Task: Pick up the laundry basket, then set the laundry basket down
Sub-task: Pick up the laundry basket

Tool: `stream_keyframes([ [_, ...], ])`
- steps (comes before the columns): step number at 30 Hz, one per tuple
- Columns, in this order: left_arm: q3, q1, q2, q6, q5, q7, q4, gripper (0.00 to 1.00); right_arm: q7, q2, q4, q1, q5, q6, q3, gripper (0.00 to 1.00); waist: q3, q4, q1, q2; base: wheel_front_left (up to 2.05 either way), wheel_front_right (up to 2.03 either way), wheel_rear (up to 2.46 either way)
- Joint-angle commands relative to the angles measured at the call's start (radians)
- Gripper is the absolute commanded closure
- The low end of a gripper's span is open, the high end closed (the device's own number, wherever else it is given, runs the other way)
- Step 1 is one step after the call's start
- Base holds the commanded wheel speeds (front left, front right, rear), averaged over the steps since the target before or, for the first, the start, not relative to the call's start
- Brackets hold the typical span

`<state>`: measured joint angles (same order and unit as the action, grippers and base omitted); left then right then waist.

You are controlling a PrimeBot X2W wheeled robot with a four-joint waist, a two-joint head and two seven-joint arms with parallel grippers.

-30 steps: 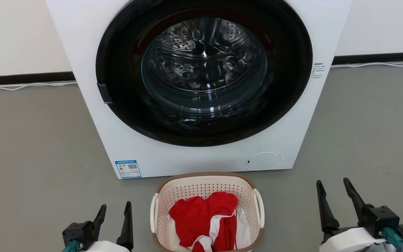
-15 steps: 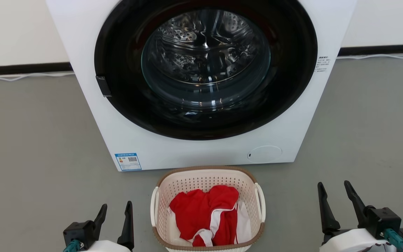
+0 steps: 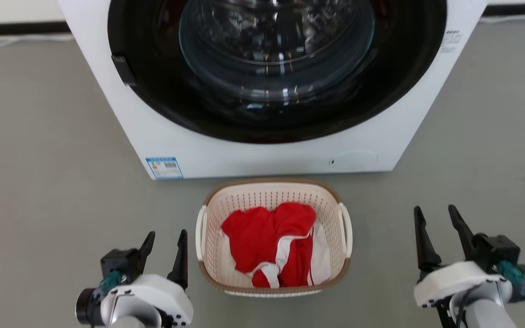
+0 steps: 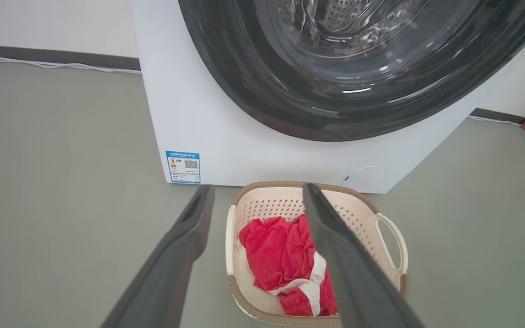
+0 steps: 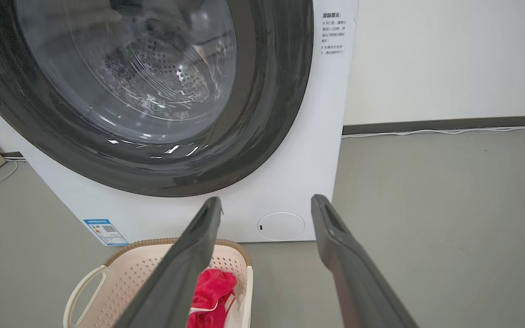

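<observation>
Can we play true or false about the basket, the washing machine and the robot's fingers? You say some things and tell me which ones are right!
1. The laundry basket sits on the floor in front of the washing machine. True.
2. The basket is empty. False: red and white clothes lie in it.
3. The left gripper is holding the basket. False: its fingers are open beside the basket, holding nothing.
4. The right gripper is open. True.

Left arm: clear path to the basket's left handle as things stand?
Likely yes: the left gripper is open, close beside the left handle of the laundry basket, and nothing lies between them.
</observation>
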<state>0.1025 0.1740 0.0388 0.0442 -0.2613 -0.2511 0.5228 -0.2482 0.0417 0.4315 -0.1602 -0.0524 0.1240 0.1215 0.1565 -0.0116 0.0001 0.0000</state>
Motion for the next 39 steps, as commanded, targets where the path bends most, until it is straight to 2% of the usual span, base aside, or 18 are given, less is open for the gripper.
stream_keyframes([
  [1, -0.016, 0.069, 0.011, 0.002, 0.007, -0.011, 0.022, 0.00, -0.014, 0.008, 0.014, -0.060, 0.012, 0.007, -0.031, 0.00, 0.055, 0.007, 0.0000, 0.0000, 0.00, 0.00, 0.00],
  [14, 0.014, 0.316, 0.011, 0.005, 0.025, -0.011, 0.214, 0.00, -0.014, 0.008, 0.251, -0.311, 0.070, 0.007, -0.065, 0.00, 0.271, 0.006, 0.0000, 0.0000, 0.00, 0.00, 0.00],
  [27, 0.075, 0.545, 0.011, -0.004, 0.039, -0.011, 0.339, 0.00, -0.014, 0.008, 0.387, -0.507, 0.140, 0.007, -0.027, 0.00, 0.523, 0.023, 0.0000, 0.0000, 0.00, 0.00, 0.00],
  [39, 0.101, 0.649, 0.011, -0.031, 0.014, -0.011, 0.433, 0.00, -0.014, 0.008, 0.440, -0.586, 0.168, 0.007, -0.030, 0.00, 0.634, 0.041, 0.0000, 0.0000, 0.00, 0.00, 0.00],
])
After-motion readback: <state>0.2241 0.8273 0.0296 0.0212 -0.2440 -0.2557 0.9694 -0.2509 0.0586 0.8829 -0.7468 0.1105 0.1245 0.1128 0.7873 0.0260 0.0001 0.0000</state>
